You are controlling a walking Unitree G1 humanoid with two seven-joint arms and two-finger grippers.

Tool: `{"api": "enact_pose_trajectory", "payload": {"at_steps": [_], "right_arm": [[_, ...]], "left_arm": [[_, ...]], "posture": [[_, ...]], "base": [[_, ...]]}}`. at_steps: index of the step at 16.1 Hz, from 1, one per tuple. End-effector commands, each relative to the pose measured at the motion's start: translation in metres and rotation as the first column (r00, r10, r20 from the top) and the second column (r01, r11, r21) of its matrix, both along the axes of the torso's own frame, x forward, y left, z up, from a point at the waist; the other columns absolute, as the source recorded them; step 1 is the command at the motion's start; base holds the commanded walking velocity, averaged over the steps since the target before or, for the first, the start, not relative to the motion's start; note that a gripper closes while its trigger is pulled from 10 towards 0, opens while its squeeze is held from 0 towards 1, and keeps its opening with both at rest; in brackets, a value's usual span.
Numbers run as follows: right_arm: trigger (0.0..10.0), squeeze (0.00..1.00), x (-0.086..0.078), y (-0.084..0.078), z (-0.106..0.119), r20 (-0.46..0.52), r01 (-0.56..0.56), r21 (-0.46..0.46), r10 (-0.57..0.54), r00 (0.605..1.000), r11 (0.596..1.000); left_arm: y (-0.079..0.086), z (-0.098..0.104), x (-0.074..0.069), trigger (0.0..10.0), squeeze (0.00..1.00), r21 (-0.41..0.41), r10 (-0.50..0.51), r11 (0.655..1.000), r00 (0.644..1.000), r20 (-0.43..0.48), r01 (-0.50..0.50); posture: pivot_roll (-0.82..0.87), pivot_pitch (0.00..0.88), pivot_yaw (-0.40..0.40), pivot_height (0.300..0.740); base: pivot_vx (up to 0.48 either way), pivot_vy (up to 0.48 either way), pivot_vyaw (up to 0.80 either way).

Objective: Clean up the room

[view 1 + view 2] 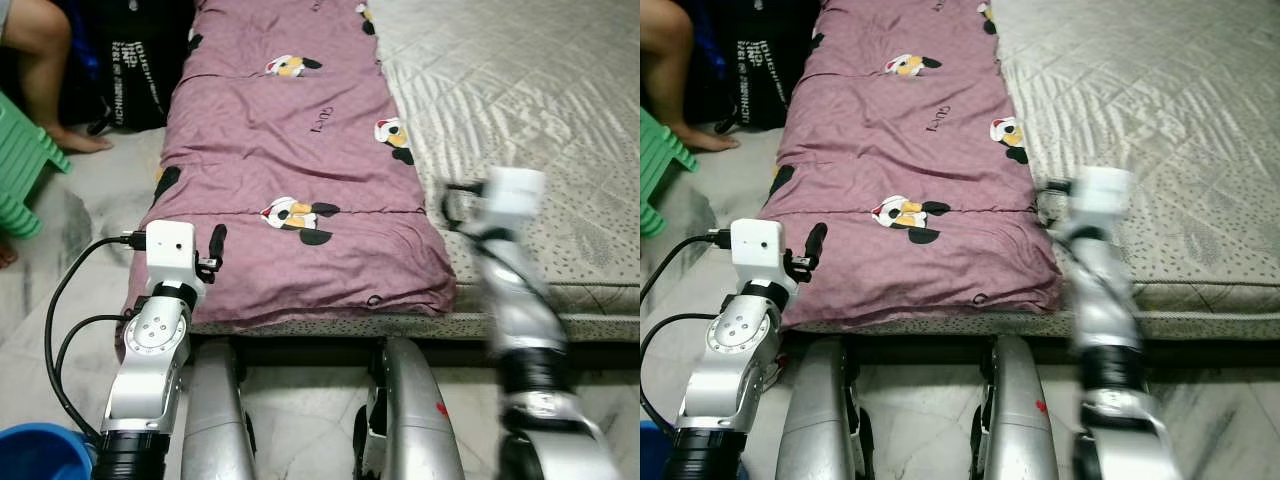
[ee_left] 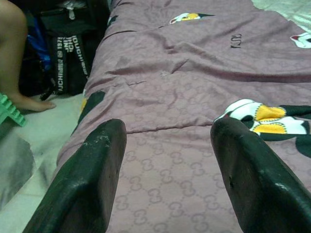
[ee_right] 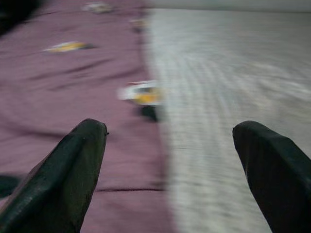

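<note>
I hold my left gripper (image 2: pixel 167 182) spread wide over the mauve quilt (image 1: pixel 290 170) at centre frame; my right gripper (image 3: pixel 182 174) gapes too, blurred, at the right; next I judge: pinch its near edge.

Head views: the bed is seen from above and in front, looking forward and down; the purple blanket (image 1: pixel 290 170) fills the frame's centre, the grey mattress (image 1: pixel 520 100) the upper right.
Stereo overlap: the same scene is shared, shifted slightly sideways.
Left wrist view: the blanket is seen low and close, between two black fingers (image 2: pixel 82 184).
Right wrist view: the blanket-mattress seam is faced, blurred.
</note>
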State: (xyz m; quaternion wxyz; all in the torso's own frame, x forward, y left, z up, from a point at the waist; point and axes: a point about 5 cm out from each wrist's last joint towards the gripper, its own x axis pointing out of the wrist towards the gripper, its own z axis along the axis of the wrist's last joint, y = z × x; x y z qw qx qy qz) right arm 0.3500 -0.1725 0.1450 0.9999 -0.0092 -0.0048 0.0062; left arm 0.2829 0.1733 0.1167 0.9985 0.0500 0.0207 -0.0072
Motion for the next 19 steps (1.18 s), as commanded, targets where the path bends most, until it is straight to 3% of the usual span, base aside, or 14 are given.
{"api": "enact_pose_trajectory", "payload": {"at_steps": [1,3,4,7,8,9,11,16,19], "right_arm": [[10.0,0.00,0.002,0.013,-0.031,-0.157,-0.056,-0.024,0.052,0.986,0.998],[10.0,0.00,0.002,0.027,-0.060,-0.317,-0.061,0.009,0.061,0.946,0.998],[10.0,0.00,0.003,0.043,-0.070,-0.378,-0.082,0.007,0.079,0.922,0.997],[10.0,0.00,0.005,0.074,-0.067,-0.364,-0.167,0.026,0.165,0.917,0.986],[10.0,0.00,-0.004,0.095,-0.080,-0.433,-0.279,-0.008,0.248,0.867,0.960],[10.0,0.00,-0.006,0.091,-0.086,-0.462,-0.262,-0.012,0.227,0.857,0.965],[10.0,0.00,-0.011,0.064,-0.103,-0.542,-0.145,-0.007,0.118,0.832,0.989],[10.0,0.00,-0.014,-0.015,-0.103,-0.531,0.122,-0.060,-0.135,0.836,0.991],[10.0,0.00,-0.027,-0.038,-0.111,-0.549,0.170,-0.039,-0.164,0.820,0.985]], "left_arm": [[0.001,-0.002,-0.001,10.0,0.00,0.006,0.008,1.000,1.000,-0.004,-0.008],[-0.001,-0.001,-0.001,10.0,0.00,0.003,0.001,1.000,1.000,0.001,-0.001],[-0.004,0.002,0.000,10.0,0.00,0.001,-0.005,1.000,1.000,0.010,0.005],[-0.004,0.004,-0.001,10.0,0.00,-0.002,-0.001,1.000,1.000,0.017,0.001],[-0.003,0.004,-0.004,10.0,0.00,-0.007,0.009,1.000,1.000,0.020,-0.009],[-0.003,0.004,-0.005,10.0,0.00,-0.009,0.014,1.000,1.000,0.020,-0.014],[-0.001,0.002,-0.008,10.0,0.00,-0.013,0.031,0.999,0.999,0.012,-0.031],[-0.002,-0.002,-0.009,10.0,0.00,-0.010,0.021,1.000,1.000,-0.010,-0.021],[-0.002,-0.002,-0.009,10.0,0.00,-0.010,0.018,1.000,1.000,-0.010,-0.018]], "posture": [[0.01,0.122,0.000,0.546],[0.03,0.129,-0.004,0.546],[0.05,0.137,-0.006,0.546],[0.06,0.144,-0.015,0.546],[0.07,0.150,-0.027,0.546],[0.07,0.153,-0.031,0.546],[0.07,0.159,-0.035,0.546],[0.04,0.164,-0.025,0.546],[0.03,0.159,-0.022,0.546]], "base": [[0.000,0.000,0.00],[0.000,0.000,0.00],[0.000,0.000,0.00],[0.000,0.000,0.00],[0.000,0.000,0.00],[0.000,0.000,0.00],[0.000,0.000,0.00],[0.000,0.000,0.00],[0.000,0.000,0.00]]}}
